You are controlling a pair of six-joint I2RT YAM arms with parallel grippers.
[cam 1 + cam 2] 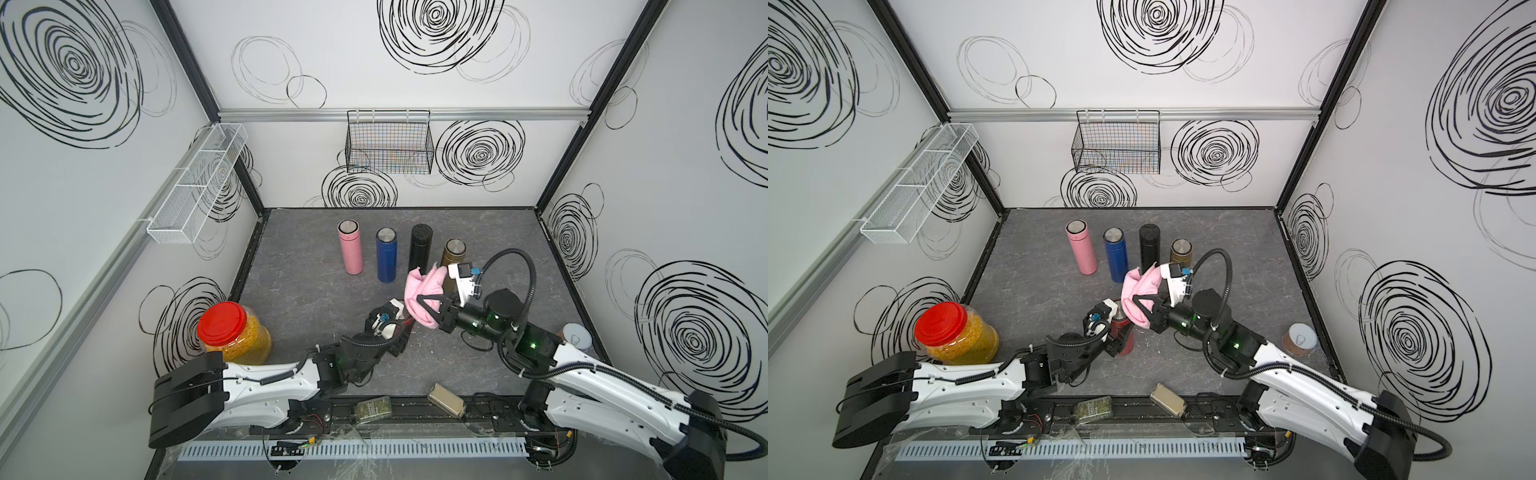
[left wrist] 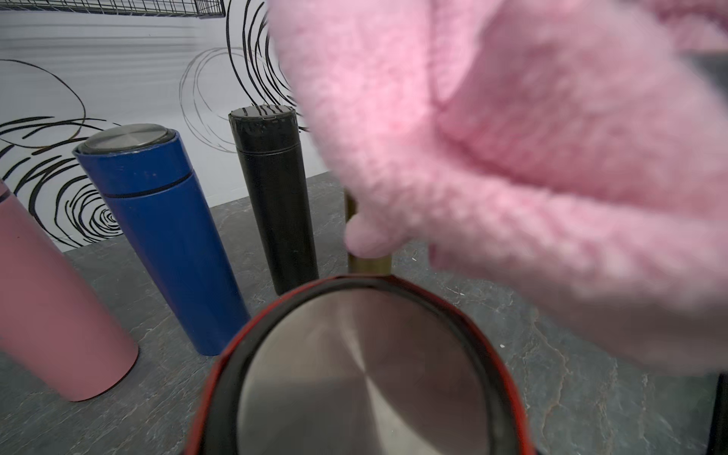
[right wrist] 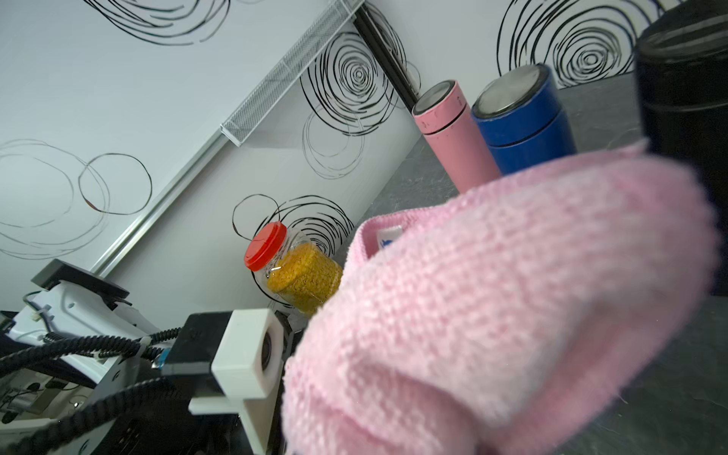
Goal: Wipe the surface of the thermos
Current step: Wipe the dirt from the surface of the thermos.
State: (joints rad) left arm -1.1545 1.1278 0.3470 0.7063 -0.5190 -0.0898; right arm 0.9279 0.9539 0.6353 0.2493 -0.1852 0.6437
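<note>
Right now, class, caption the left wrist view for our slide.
Fluffy pink cloth close to the red steel-lidded thermos; blue thermos and black thermos standing behind.

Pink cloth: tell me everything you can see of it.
The pink cloth is a fluffy knit, bunched into soft folds, with a small white tag at a hemmed edge. The right gripper has its jaws shut on it and holds it off the table, with cloth spilling past both sides of the jaws. It hangs just above and beside the red thermos. I cannot tell whether the two touch.
</note>
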